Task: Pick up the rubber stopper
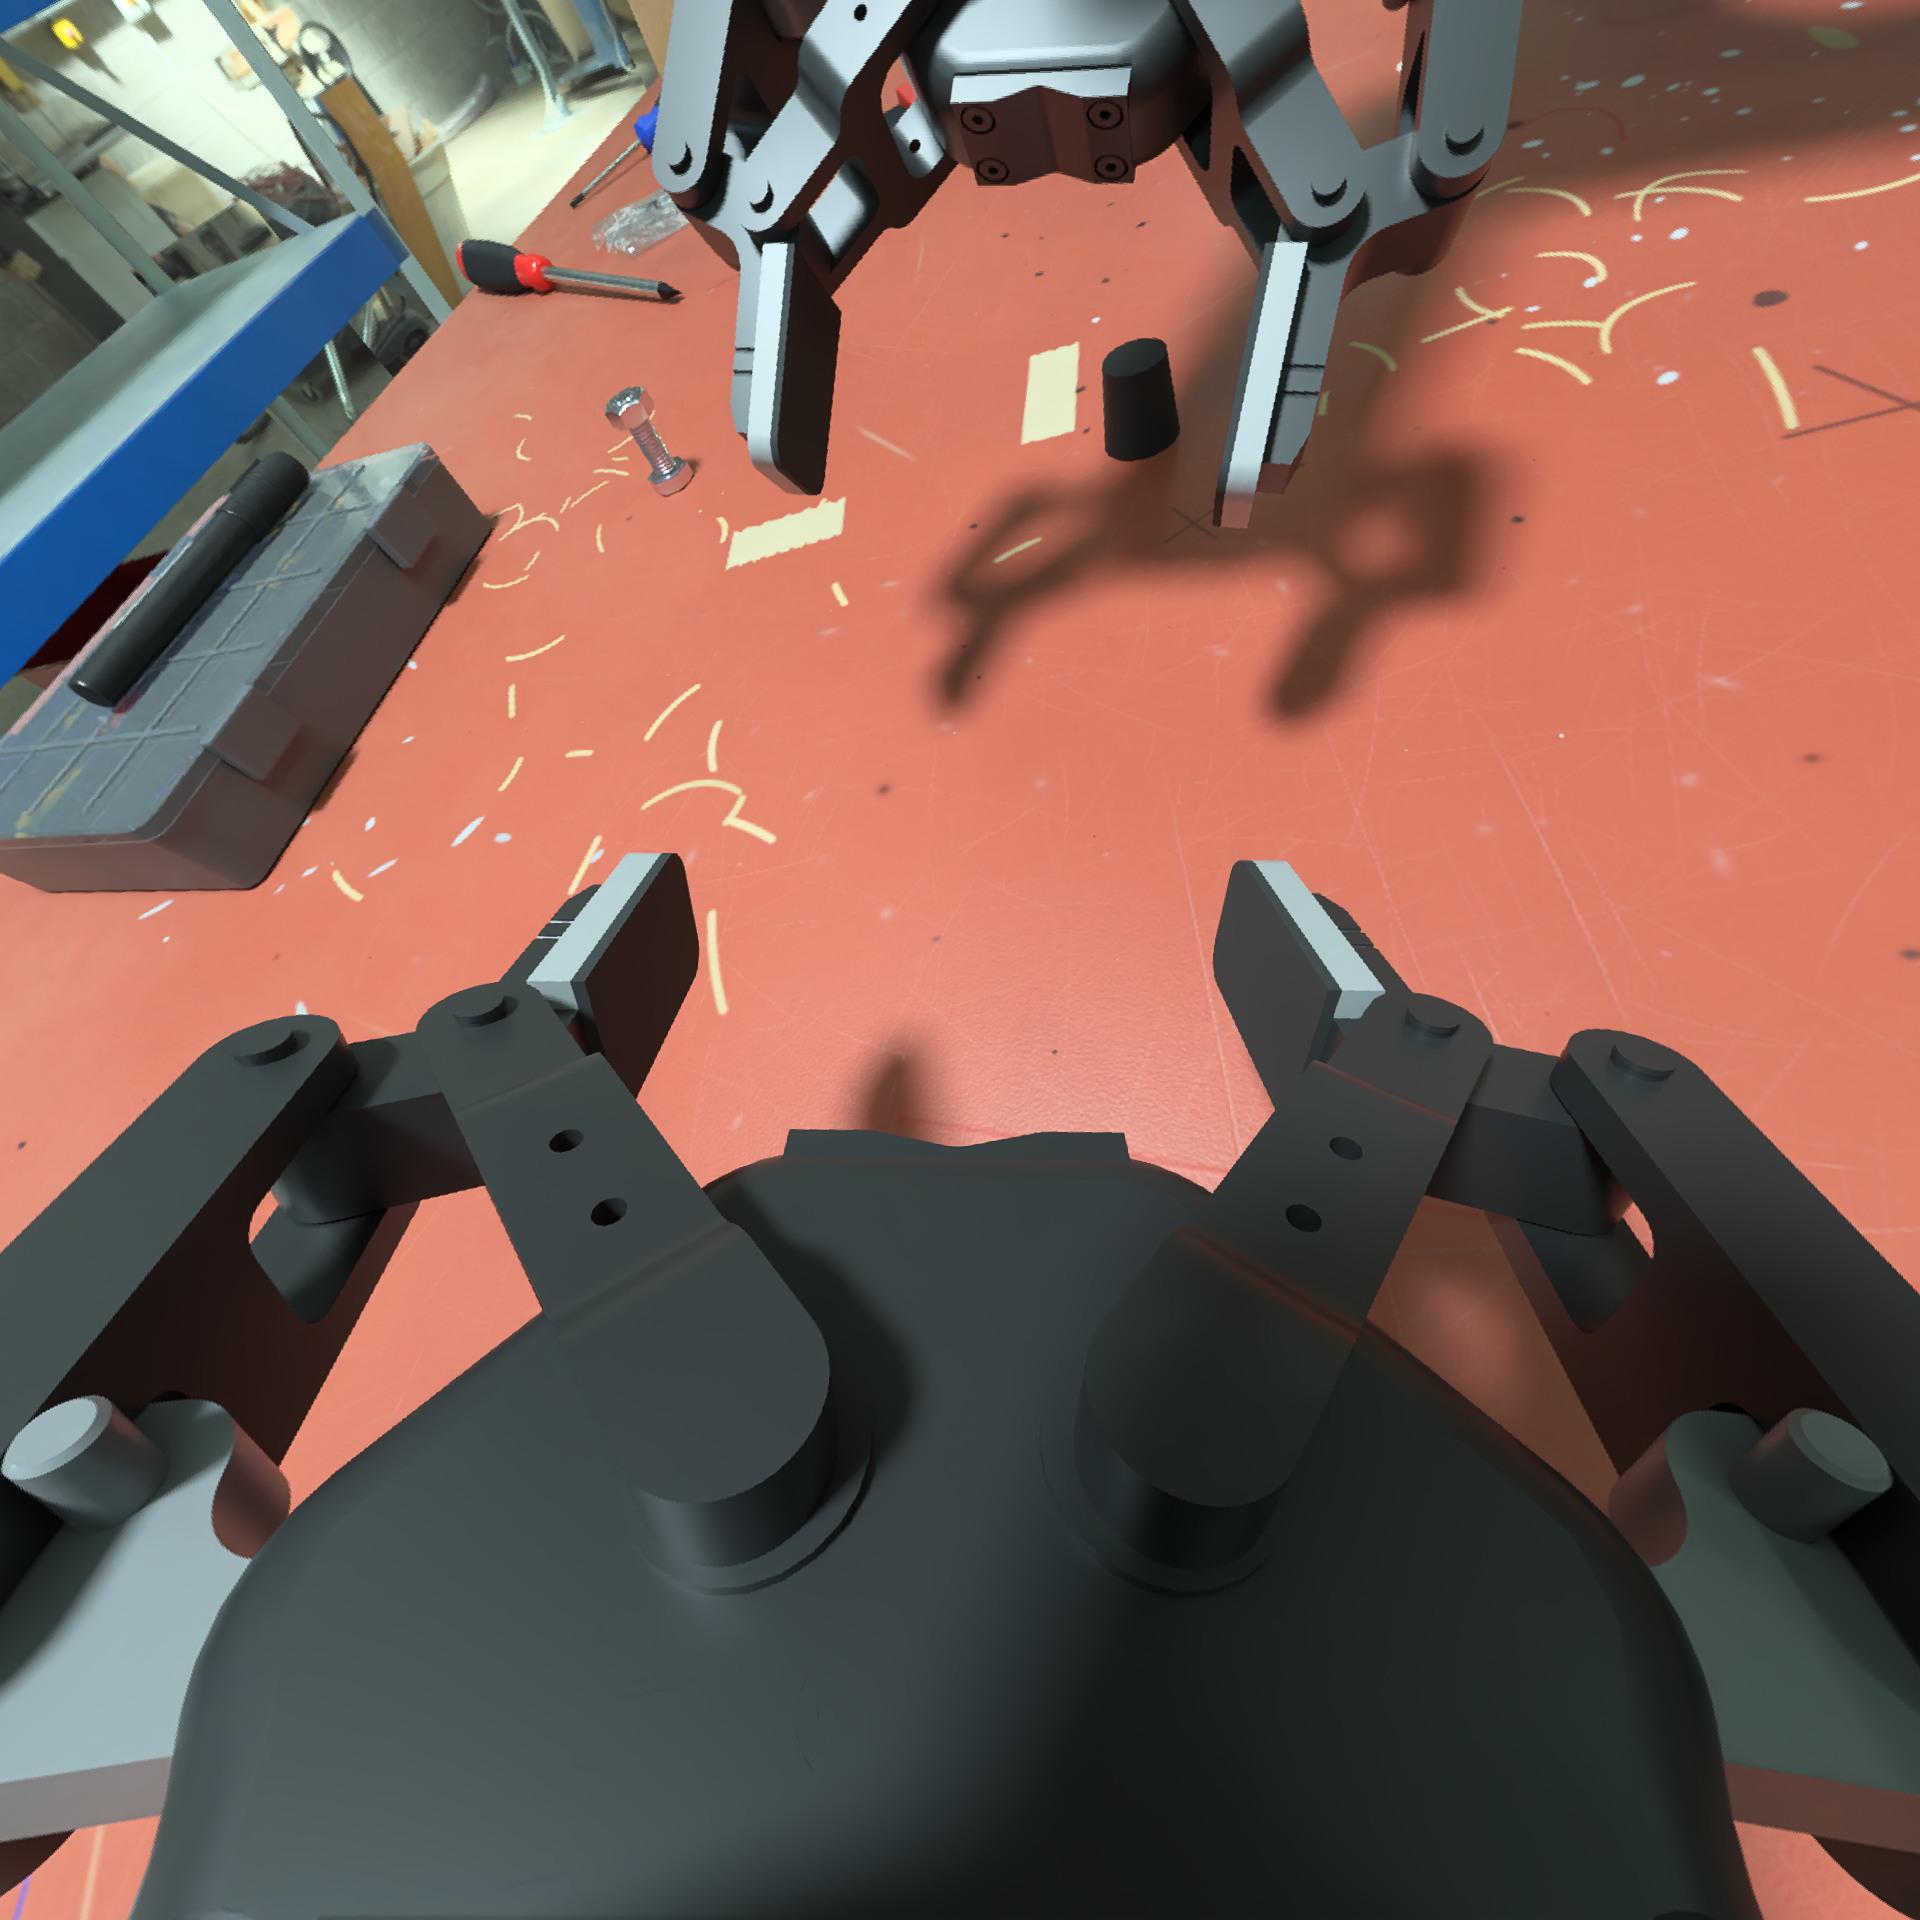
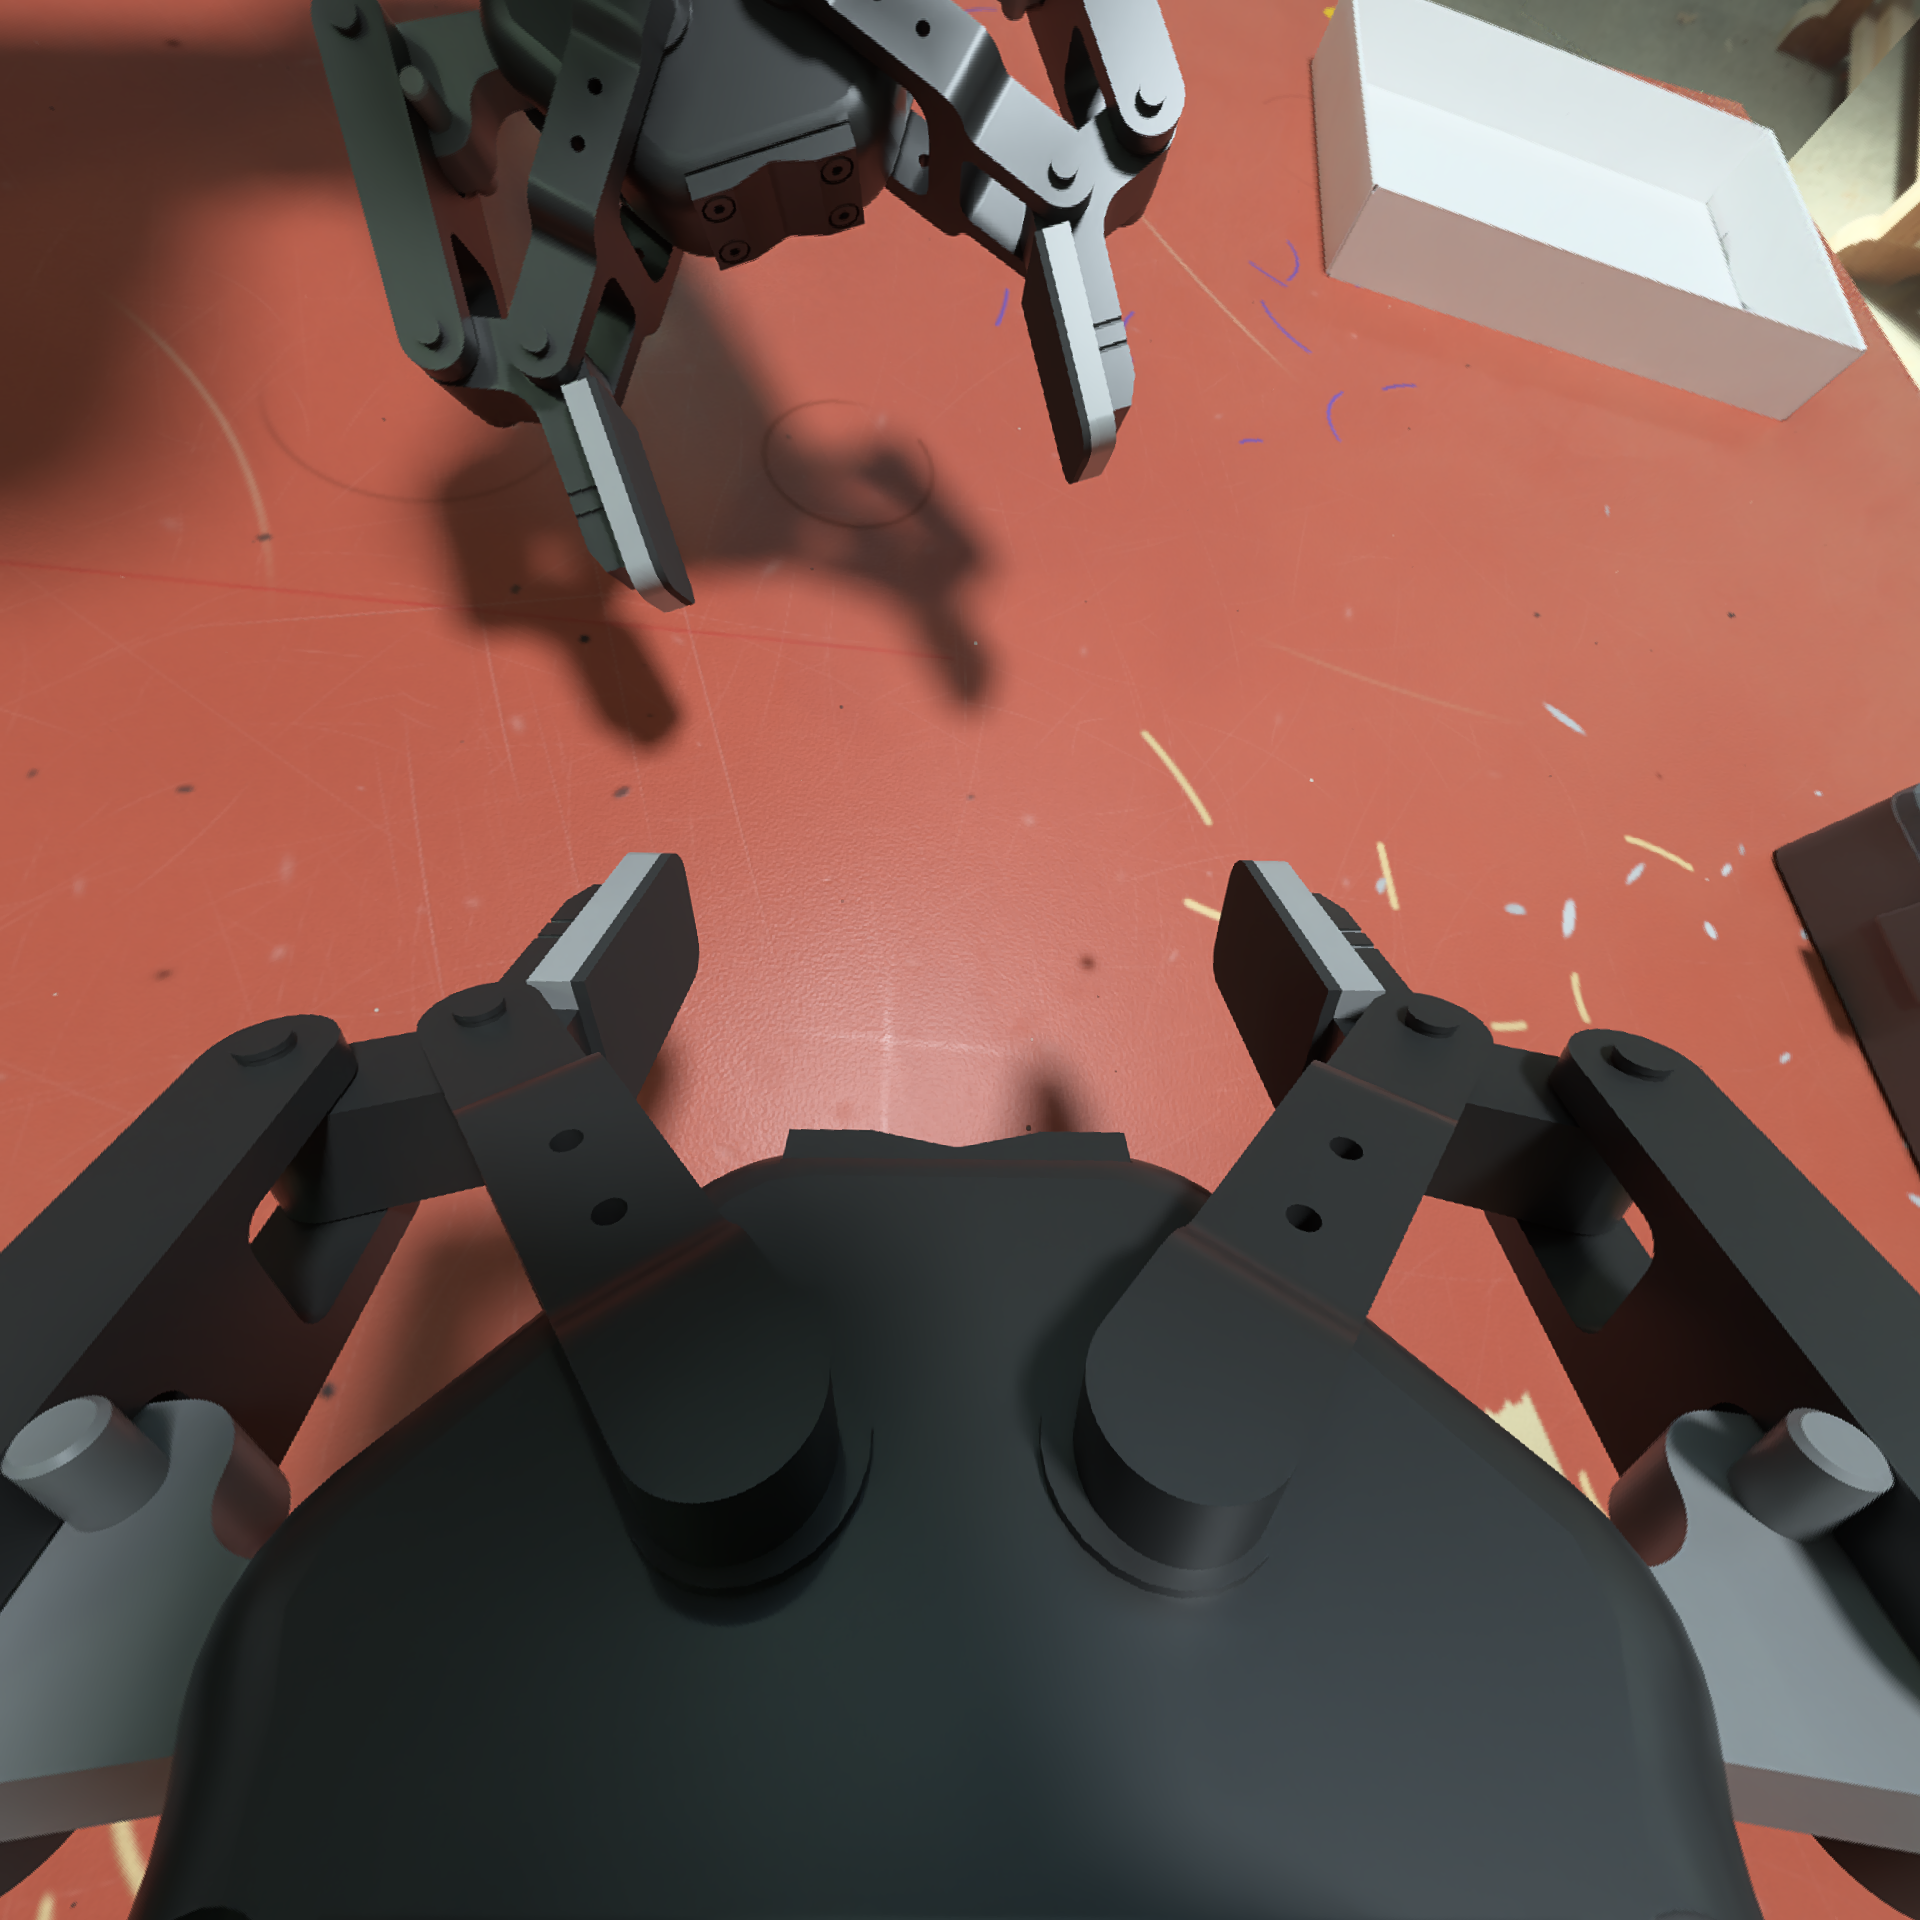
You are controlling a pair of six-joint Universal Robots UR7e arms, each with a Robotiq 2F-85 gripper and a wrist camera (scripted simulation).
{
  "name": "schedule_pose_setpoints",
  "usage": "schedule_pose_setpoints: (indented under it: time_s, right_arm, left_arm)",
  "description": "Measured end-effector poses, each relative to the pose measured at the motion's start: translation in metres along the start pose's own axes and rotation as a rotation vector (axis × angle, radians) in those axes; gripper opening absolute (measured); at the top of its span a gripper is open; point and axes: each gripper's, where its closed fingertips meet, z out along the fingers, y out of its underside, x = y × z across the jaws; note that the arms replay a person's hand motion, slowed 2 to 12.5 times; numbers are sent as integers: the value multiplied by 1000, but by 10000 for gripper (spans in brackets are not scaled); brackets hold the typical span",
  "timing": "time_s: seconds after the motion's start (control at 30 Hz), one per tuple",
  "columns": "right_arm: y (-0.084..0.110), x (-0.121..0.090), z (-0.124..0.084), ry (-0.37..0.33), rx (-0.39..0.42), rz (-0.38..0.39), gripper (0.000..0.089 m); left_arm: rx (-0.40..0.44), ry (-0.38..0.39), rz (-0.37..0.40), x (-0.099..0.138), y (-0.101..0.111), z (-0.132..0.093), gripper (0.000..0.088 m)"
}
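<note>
the small black rubber stopper, shaped like a short cone with a flat top, stood on the red scratched desk. it stood up straight, with its wide end down and its narrow end up. in the left wrist view it sat far ahead of the left gripper, whose fingers were wide apart with nothing between them. the right gripper hung near the stopper, facing the left one, and its fingers were wide apart too, holding nothing. the stopper looked to lie between those two far fingers, closer to the one on the picture's right, but it seemed to stand a bit behind the tips, so i cannot tell if it was truly inside the gap. the right wrist view did not show the stopper at all, so it was likely under or behind that camera's own body. i think the right arm was the nearer one and should do the pick. it would need to line its fingers up on both sides of the stopper, go down, and squeeze low on the wide part, because the sloped sides could slip up and out. a shiny silver bolt and a red and black screwdriver lay well away on the left, near a flat grey case.
</note>
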Motion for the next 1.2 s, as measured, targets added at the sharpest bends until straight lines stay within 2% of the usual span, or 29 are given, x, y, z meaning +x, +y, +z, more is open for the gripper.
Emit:
schedule_pose_setpoints:
  time_s: [0.37, 0.83, 1.2]
  right_arm:
    - [0, 1, -4, -3, 16, 44, 854]
    - [-6, -5, -7, -77, 64, 152, 854]
    - [-8, -6, -6, -109, 62, 202, 854]
  left_arm:
    - [1, 34, -59, 0, 4, 1, 854]
    - [5, 92, -107, 2, 3, 4, 854]
    - [-2, 115, -113, 3, 2, 6, 854]
